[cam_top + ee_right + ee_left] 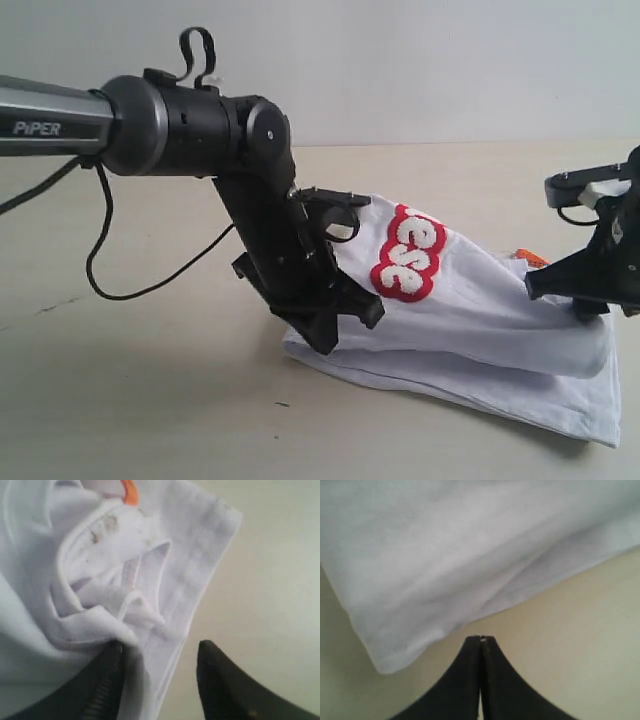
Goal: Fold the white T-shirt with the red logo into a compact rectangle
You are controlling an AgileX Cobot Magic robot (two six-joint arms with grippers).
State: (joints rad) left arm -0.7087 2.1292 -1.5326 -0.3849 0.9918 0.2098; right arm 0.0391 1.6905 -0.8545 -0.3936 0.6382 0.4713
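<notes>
shirt (470,300), white, bunched on beige table (150,400), right of centre, with red logo (408,256) on raised left fold. left gripper (480,639) at shirt's left edge, jaws pressed together just beside cloth. right gripper (160,645) at right end, jaws parted, hem lying between them, near orange tag (129,492).

light: bright, even; shadows: soft under white T-shirt (470,300); wrist views: blurred close up; exterior: hazy

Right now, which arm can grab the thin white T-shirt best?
Right, probably. The right gripper stands open with a fold of the thin white T-shirt between its jaws; the left gripper is shut, empty, just off its edge.
</notes>
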